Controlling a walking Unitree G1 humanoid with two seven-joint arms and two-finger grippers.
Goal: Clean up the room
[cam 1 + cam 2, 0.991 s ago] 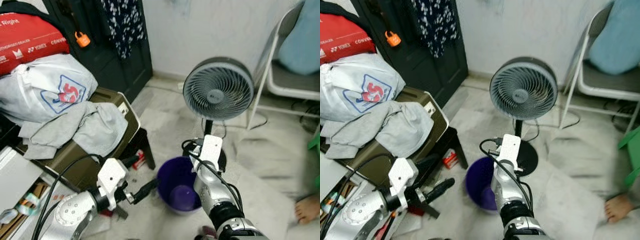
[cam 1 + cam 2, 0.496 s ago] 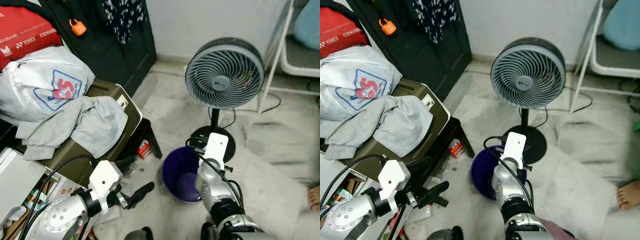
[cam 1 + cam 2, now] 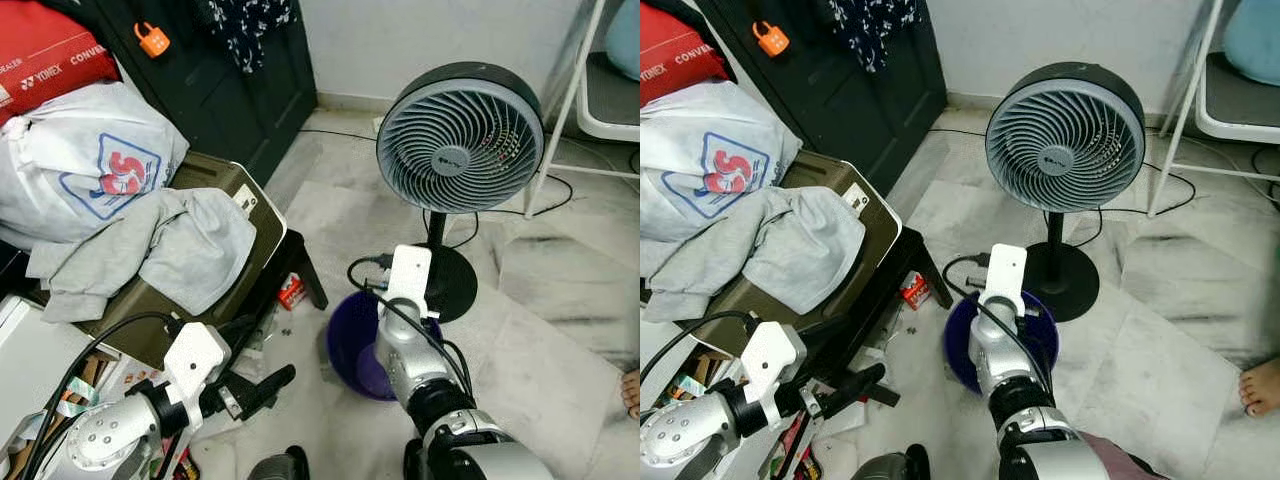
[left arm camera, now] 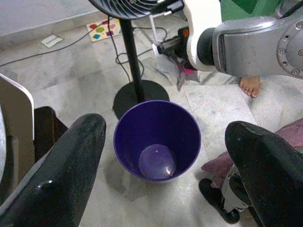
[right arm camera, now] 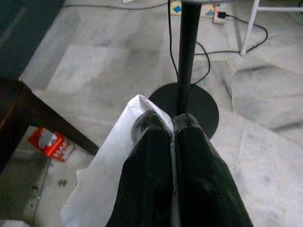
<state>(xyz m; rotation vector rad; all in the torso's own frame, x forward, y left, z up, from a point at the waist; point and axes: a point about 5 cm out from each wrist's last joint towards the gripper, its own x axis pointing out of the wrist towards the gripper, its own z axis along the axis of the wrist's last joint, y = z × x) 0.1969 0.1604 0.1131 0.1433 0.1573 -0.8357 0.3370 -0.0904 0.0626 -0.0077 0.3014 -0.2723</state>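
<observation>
A white plastic wrapper (image 5: 111,175) is being pinched by the right gripper (image 5: 171,124) above the purple bin (image 4: 157,139). The left gripper (image 4: 165,142) is being held wide apart nearby.

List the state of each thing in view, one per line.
Purple bin: upright, empty.
Right gripper: shut on white wrapper.
Left gripper: open, left of the bin.
Fan: standing upright, plugged in.
Red carton: lying on the floor.
Grey cloth: draped over the case.
</observation>
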